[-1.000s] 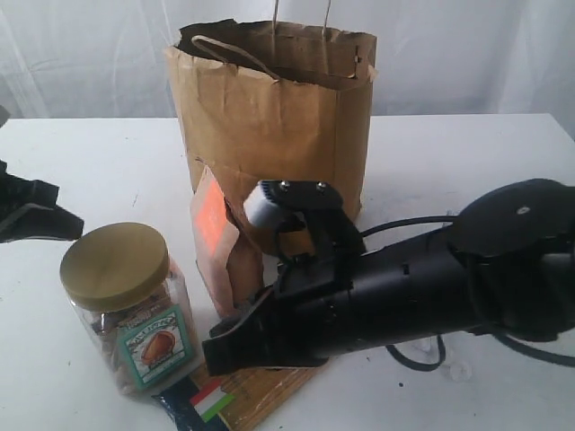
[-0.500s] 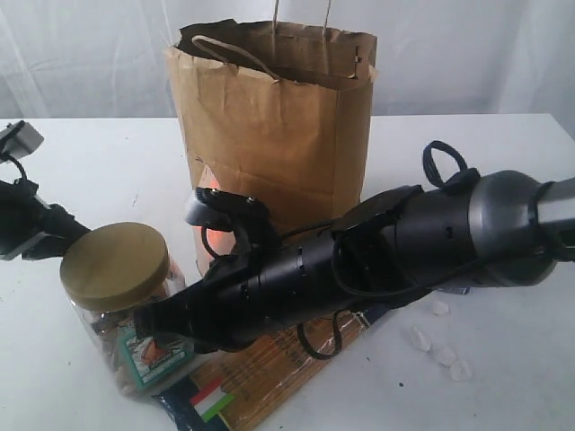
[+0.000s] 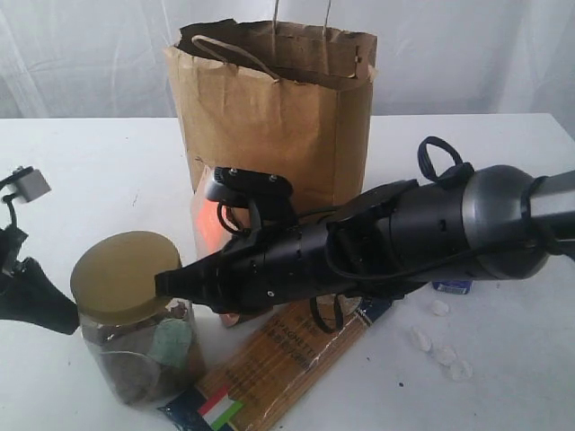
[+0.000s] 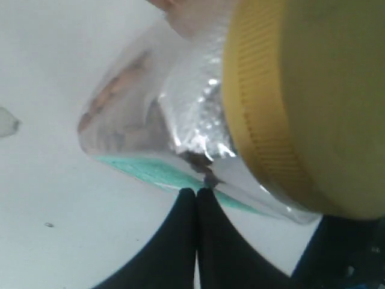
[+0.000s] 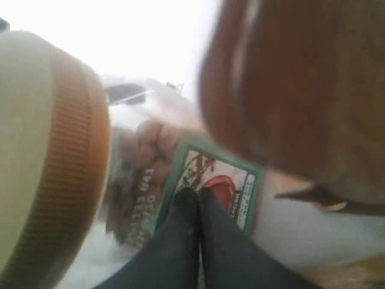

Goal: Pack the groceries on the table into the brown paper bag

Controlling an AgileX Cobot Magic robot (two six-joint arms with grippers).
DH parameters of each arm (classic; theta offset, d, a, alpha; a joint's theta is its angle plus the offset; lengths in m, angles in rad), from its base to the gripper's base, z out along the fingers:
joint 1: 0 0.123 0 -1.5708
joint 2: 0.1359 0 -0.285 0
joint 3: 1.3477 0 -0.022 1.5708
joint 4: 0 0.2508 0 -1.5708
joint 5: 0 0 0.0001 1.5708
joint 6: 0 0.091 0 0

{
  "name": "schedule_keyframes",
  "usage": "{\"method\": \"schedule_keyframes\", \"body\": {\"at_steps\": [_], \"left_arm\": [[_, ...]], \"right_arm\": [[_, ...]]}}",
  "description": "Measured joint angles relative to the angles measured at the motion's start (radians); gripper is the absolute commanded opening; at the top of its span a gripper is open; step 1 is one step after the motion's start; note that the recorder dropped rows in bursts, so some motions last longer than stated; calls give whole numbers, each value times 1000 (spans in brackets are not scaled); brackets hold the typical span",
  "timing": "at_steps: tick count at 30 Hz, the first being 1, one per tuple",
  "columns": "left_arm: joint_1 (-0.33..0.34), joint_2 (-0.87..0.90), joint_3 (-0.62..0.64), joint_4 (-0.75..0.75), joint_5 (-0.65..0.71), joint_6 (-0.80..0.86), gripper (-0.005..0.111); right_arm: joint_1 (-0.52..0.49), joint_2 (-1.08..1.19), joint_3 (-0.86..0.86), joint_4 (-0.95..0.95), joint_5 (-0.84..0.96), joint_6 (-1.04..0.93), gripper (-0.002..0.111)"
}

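The gold-lidded clear jar (image 3: 126, 278) stands at the front left of the table (image 3: 99, 171). My right gripper (image 3: 163, 285) reaches across from the right, shut, with its tips against the jar just under the lid; in the right wrist view the shut tips (image 5: 195, 194) rest on the jar's green label (image 5: 222, 183). My left gripper (image 3: 65, 321) is low at the jar's left, shut and empty, its tips (image 4: 196, 191) by the jar's wall (image 4: 150, 114). The brown paper bag (image 3: 269, 117) stands open behind. The small brown pouch (image 3: 208, 224) leans against it. The spaghetti pack (image 3: 278, 359) lies under the right arm.
Small white lumps (image 3: 440, 346) lie at the front right of the table. A blue corner of the carton (image 3: 452, 287) shows behind the right arm. The right arm (image 3: 404, 242) spans the table in front of the bag. A white curtain (image 3: 81, 54) hangs behind.
My right arm swung left, bringing its shut tips up to the jar. The jar shifted slightly right and its label turned away. My left gripper dropped lower beside the jar.
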Motion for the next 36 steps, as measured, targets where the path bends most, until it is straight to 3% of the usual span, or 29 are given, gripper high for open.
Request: {"method": "schedule_keyframes", "body": {"at_steps": [4,8,11,15,19,21,25,29,31,34,36], "left_arm": [[-4,0,0,12,-5,47,0],[-4,0,0,69,-115,61,0],[-4,-45,0,88,-208,100,0],[-4,-238,30,54,-253,138,0],[-4,-533,228,-102,-453,15,0],[-4,-651,318,-164,-488,-12,0],[-4,-884,437,-202,-337,109,0],[-4,-961,495,-190,-190,236,25],[-4,-965,507,-177,-167,268,53],[-4,-965,534,-167,-163,288,106],[-4,-965,555,-164,-190,290,105]], "right_arm": [[0,0,-8,14,-22,0,0],[0,-44,-10,5,-61,0,0],[0,-145,-10,-102,-94,0,0],[0,-256,55,-193,-211,-2,0],[0,-392,232,-205,-564,-6,0],[0,-466,299,-205,-638,-47,0],[0,-556,409,-206,-651,-87,0],[0,-569,464,-202,-651,-88,0],[0,-569,470,-199,-644,-88,0],[0,-569,473,-198,-636,-88,0],[0,-569,473,-198,-632,-88,0]]}}
